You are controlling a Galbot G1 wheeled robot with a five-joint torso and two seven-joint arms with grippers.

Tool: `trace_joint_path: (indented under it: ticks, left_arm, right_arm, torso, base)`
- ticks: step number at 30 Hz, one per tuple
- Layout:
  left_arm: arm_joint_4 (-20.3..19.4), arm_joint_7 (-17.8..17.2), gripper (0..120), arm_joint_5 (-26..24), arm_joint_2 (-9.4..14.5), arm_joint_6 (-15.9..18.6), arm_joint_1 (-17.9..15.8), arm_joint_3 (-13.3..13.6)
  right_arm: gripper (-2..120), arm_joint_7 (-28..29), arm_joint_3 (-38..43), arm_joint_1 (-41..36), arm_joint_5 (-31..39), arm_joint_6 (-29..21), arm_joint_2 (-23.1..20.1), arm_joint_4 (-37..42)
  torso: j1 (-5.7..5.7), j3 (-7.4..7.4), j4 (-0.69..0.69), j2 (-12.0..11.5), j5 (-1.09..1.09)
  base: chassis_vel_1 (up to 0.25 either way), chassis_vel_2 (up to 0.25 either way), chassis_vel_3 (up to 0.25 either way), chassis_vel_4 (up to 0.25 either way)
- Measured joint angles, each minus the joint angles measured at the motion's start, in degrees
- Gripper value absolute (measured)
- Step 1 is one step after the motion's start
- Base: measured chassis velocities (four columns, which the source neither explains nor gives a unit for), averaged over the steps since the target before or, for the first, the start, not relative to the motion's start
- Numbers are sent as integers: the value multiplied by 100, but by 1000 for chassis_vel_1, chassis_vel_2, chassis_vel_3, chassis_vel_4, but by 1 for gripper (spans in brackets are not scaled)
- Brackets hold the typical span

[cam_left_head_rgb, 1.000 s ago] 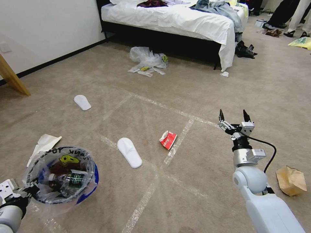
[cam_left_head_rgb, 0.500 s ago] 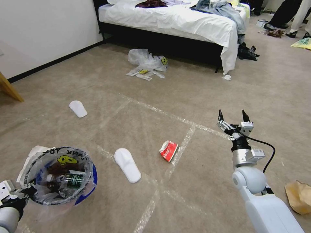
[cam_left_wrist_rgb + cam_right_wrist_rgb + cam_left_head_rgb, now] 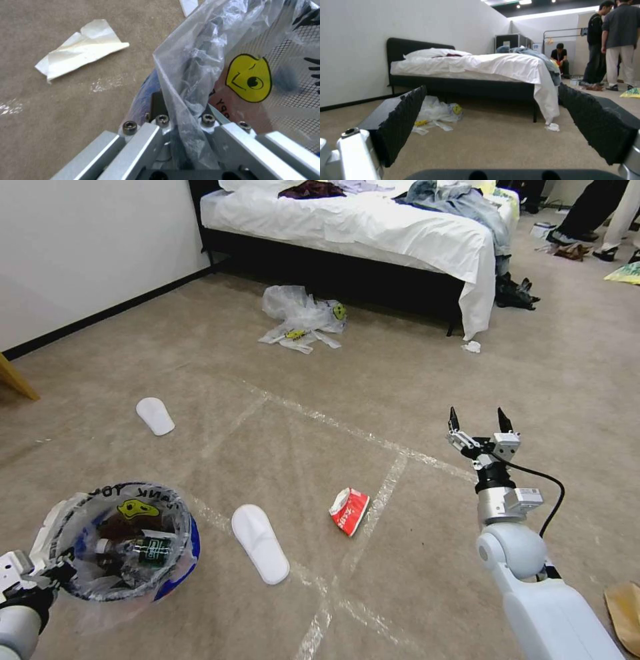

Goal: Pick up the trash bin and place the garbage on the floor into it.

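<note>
The left tool (image 3: 40, 573) is clamped on the rim and plastic liner of the trash bin (image 3: 170, 573), holding the small blue bucket above the floor (image 3: 280, 447) at the robot's near left. Inside the bin's clear bag, printed with black letters and a yellow face (image 3: 248, 78), lie a plastic bottle (image 3: 137, 548) and dark litter. The right tool (image 3: 477, 419) hangs in the air at the robot's right, its black fingers (image 3: 401, 120) spread apart and holding nothing.

Garbage lies scattered over the beige carpet and its grid of shiny tape lines: a white slipper (image 3: 260, 542) just right of the bin, a crushed red can (image 3: 349, 511) beside a tape line near it, and a second white slipper (image 3: 155, 415) farther off to the left. A sheet of crumpled white paper (image 3: 78, 50) lies beside the bin. Clear plastic bags (image 3: 300, 317) sit heaped by the bed (image 3: 373, 227), a small white wad (image 3: 471, 347) lies near its corner, and a brown paper bag (image 3: 625, 607) lies at the robot's far right.
</note>
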Motion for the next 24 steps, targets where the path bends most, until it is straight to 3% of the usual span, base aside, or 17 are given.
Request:
trace_joint_path:
  ticks: [15, 24]
  left_arm:
    - [65, 0, 1, -14, 17, -16, -14, -56]
    - [69, 0, 1, -9, 16, -19, -24, -59]
  right_arm:
    - [100, -70, -196, 190, -1, 105, -10, -148]
    - [100, 99, -835, 527, 436, -465, -326, -99]
  torso:
    - [0, -1, 0, 0, 0]
    - [0, 0, 0, 0, 0]
  base:
    - [-33, 34, 32, -34]
    - [0, 0, 0, 0]
